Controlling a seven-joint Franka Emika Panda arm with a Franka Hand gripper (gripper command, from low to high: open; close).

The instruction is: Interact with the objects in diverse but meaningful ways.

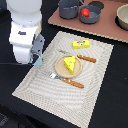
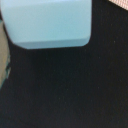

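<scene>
While the light blue cup [image 2: 50, 22] is held off the placemat's [image 1: 30, 82] edge, gripper [image 1: 36, 59] jaws are clamped on it; cheese wedge [image 1: 70, 64] is left on the plate [image 1: 59, 69], presumably for serving.

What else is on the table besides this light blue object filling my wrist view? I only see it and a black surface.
Observer: The exterior view shows a yellow holed cheese wedge on a round tan plate, which sits on a striped beige placemat.
Operator: Any cutlery?
Observer: Yes, an orange-handled fork and an orange-handled knife lie on opposite sides of the plate.
Operator: Where is the tomato?
Observer: The red tomato sits inside a grey pan on a brown board beyond the placemat.
</scene>
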